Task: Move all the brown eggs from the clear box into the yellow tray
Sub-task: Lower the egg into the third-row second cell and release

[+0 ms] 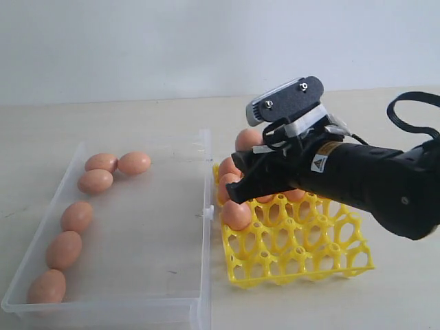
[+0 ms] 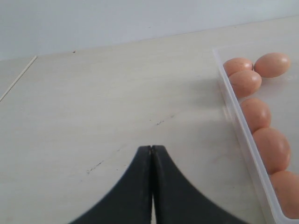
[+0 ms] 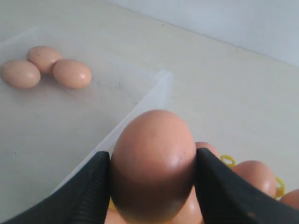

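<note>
My right gripper (image 1: 237, 196) is shut on a brown egg (image 1: 236, 214) over the left edge of the yellow tray (image 1: 302, 256). In the right wrist view that held egg (image 3: 153, 149) fills the space between the black fingers (image 3: 88, 186), with tray eggs (image 3: 254, 175) beyond it. Several more brown eggs (image 1: 229, 167) sit in the tray's back and left cells, partly hidden by the arm. The clear box (image 1: 148, 234) on the left holds several eggs (image 1: 76, 216) along its left wall. My left gripper (image 2: 152, 148) is shut and empty over bare table beside the box wall (image 2: 243, 135).
The right arm's black body (image 1: 385, 185) and a looped cable (image 1: 405, 110) hang over the tray's back right. The tray's front cells (image 1: 323, 251) stand open. The box's right wall with its latch (image 1: 205, 212) lies close to the tray. The left arm is outside the exterior view.
</note>
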`<move>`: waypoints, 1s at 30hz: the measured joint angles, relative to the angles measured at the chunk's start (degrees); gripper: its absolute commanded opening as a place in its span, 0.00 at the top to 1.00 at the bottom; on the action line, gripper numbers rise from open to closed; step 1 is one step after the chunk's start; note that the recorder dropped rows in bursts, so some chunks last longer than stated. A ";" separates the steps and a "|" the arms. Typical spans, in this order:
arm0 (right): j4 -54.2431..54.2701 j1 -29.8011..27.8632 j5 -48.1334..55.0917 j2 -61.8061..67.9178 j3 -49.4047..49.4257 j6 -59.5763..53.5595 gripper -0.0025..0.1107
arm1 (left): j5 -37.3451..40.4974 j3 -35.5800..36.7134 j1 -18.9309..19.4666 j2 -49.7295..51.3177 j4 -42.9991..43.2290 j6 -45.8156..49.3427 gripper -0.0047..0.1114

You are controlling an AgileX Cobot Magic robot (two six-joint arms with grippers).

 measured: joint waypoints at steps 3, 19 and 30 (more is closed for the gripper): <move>0.00 -0.37 -1.69 0.23 1.70 0.44 0.98 | 0.00 0.00 0.00 0.00 0.00 0.00 0.96; 0.00 -0.51 -6.30 4.59 7.55 1.32 0.98 | 0.00 0.00 0.00 0.00 0.00 0.00 0.96; 0.00 -0.51 -14.14 3.52 10.44 1.32 0.98 | 0.00 0.00 0.00 0.00 0.00 0.00 0.96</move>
